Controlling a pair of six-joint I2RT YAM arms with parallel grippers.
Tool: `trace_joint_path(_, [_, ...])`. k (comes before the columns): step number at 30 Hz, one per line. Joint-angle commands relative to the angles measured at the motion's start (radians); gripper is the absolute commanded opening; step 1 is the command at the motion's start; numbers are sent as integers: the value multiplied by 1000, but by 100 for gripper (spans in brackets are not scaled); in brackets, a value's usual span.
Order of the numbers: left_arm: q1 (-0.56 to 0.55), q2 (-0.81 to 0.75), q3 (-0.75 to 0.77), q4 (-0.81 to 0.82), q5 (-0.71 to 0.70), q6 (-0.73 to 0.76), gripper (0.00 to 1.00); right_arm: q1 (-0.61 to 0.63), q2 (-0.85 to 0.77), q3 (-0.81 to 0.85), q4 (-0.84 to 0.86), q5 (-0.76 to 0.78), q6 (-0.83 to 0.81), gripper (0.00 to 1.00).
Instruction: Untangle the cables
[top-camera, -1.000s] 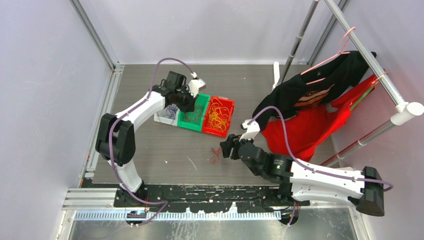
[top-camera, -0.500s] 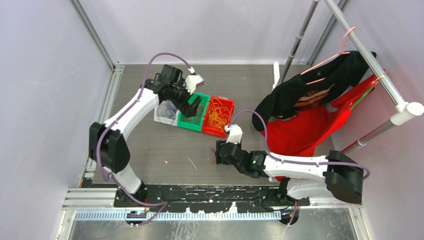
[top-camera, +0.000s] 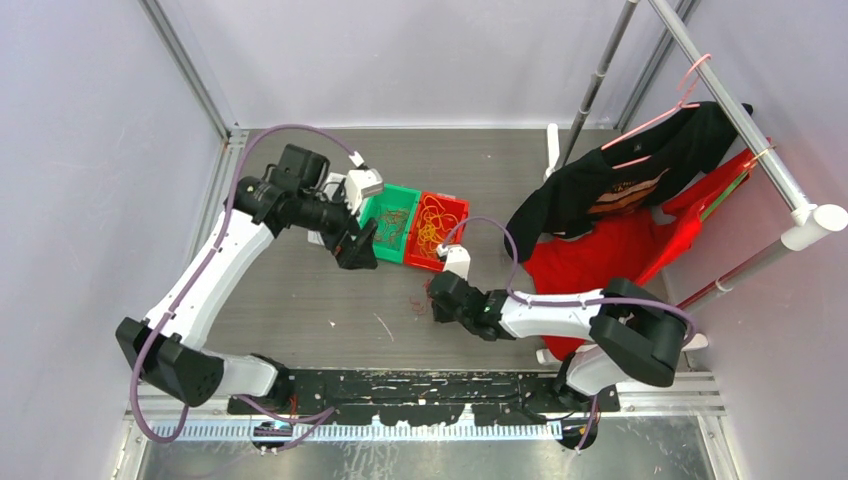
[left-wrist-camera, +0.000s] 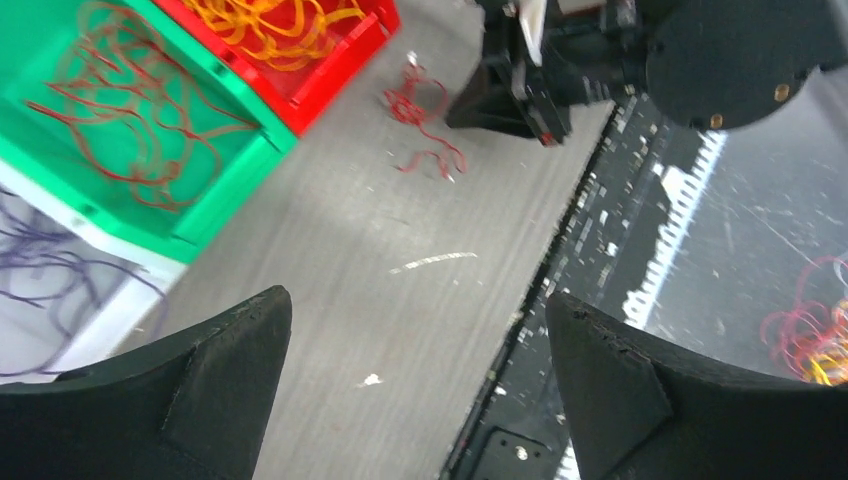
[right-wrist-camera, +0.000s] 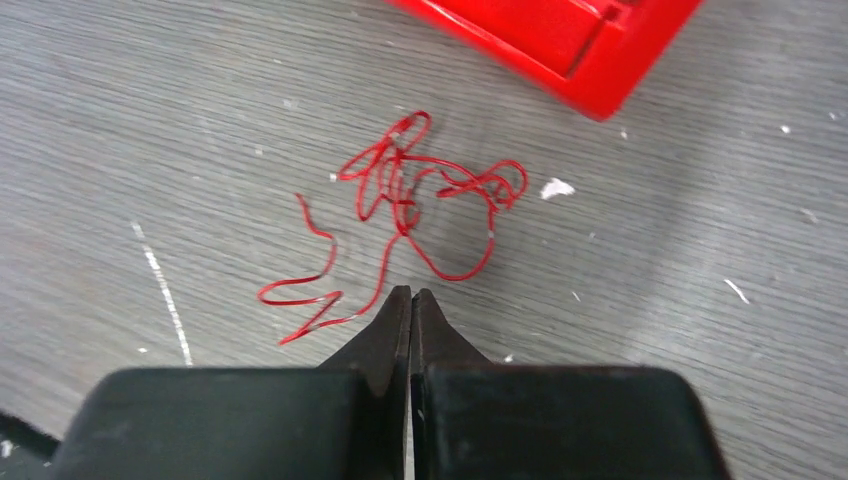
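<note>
Cables: red tangle lies on the table, light, limp, springy. Grab where?
— An end strand. Right gripper is shut beside one, grip unclear; left gripper gapes, empty.

Its links are white, joints black, hoses lavender, claw fingers seemingly matte.

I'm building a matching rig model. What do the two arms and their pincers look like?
Both the left arm and right arm have white links, black joints and a lavender hose looped alongside. The left pincer and right pincer have black wedge-shaped fingers.
</note>
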Motion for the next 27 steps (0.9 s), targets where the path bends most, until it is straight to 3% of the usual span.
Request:
trace_joint_path(1, [5,-67,-58,-56,117,15,95,0,-92,55,58,-41,-62,1])
trace_joint_path(10, [4,-79,-151,-10,250,-13,80,-1,-284,87,-25,-91,-169,1])
trace_joint_path(13, [5,-74,-150,-11,246,-24,80,-7,-271,98,-58,-56,-192,41])
trace_joint_path(16, [6,-62,-128,-23,246,-39,84,-14,-210,110,-57,-105,-223,52])
trace_joint_path(20, [10,-75,-104,-22,219,-53,100,-31,-59,173,-85,-107,-260,49])
trace_joint_path(24, [27,-79,-80,-45,217,-49,99,-43,52,228,-85,-47,-295,39])
trace_joint_path(27, [29,-105,-82,-60,219,-41,99,-44,93,265,-74,-14,-316,25])
